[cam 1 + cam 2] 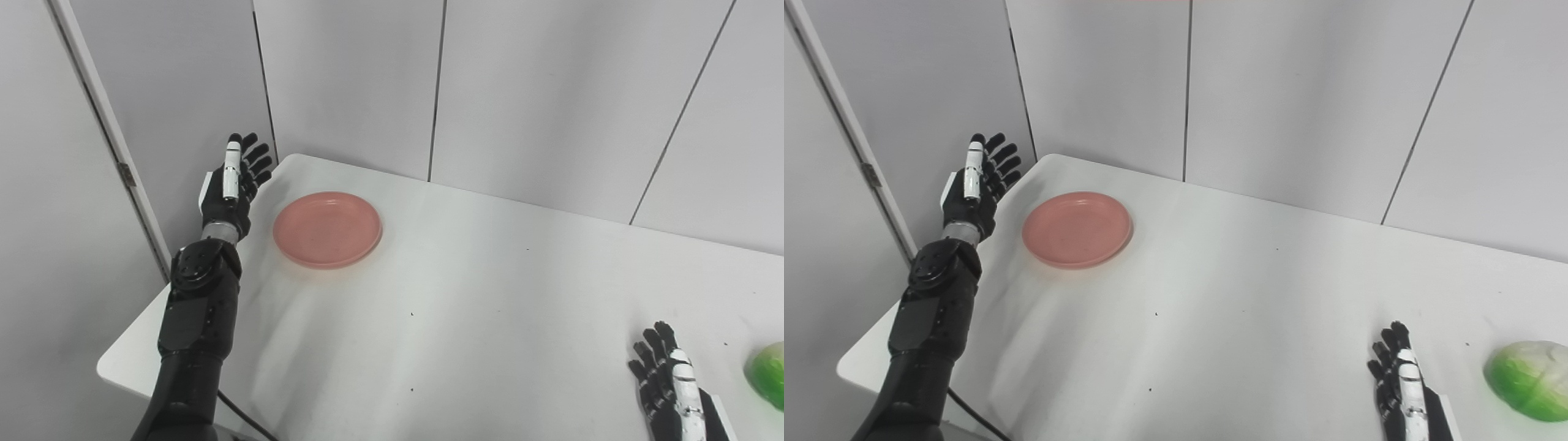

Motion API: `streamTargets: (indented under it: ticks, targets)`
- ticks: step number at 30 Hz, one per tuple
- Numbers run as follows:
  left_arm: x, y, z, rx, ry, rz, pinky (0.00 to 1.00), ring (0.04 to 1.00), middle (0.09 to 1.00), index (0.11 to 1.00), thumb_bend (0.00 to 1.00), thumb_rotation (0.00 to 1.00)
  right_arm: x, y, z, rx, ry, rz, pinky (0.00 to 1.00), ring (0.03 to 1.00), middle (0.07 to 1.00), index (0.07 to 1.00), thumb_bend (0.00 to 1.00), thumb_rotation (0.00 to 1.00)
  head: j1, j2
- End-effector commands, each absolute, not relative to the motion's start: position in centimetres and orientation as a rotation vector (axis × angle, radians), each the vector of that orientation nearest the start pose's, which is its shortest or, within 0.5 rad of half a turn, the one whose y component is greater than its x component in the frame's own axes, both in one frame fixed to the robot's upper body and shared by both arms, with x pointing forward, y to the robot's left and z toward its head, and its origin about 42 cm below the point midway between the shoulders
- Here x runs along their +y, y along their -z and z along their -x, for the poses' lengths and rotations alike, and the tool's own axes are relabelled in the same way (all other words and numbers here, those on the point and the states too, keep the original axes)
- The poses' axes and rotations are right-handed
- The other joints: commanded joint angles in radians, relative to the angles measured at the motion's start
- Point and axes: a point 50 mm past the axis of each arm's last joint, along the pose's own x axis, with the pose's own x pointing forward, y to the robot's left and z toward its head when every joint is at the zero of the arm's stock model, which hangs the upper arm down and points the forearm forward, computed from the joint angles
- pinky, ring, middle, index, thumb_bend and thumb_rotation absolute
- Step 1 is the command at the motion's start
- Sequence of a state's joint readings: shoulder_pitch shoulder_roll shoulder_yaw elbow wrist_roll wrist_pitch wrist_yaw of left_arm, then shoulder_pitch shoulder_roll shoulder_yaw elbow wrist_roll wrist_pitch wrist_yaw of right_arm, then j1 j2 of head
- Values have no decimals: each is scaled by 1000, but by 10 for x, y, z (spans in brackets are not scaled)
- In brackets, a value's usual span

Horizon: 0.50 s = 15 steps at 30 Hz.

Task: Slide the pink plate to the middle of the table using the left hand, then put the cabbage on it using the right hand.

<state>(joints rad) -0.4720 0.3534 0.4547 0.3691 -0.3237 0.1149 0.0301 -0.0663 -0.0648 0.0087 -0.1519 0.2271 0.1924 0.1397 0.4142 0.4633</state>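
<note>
Fingers of the left hand [231,184] are spread apart at the far left edge of the tabletop [465,294], nothing held. Just right lies the pink plate [327,229]. Near right, the right hand [1405,386] is opened beside the cabbage [1528,380].

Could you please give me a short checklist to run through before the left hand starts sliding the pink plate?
1. Left hand open, holding nothing: ok.
2. Left hand touching the pink plate: not ok, it is apart, to the plate's left.
3. Plate flat on the table: ok.
4. Path toward the table's middle free of things: ok.
5. Right hand open, beside the cabbage, not holding it: ok.
6. Plate bare, with nothing on it: ok.
</note>
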Motion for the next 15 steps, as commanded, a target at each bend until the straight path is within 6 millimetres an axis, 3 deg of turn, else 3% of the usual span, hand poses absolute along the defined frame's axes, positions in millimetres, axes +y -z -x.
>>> streamTargets:
  ticks: [1,15]
  targets:
    - [436,-235,-419,-242,-428,151,881,867,864,857,427,1000,-210,-158,-305,-70,-220,-163,1000,1000,1000,1000,91,1000,0,0]
    - [443,-210,-427,-181,-441,154,898,879,876,863,425,1000,-209,-159,-304,-70,-217,-160,1000,1000,1000,1000,80,1000,0,8]
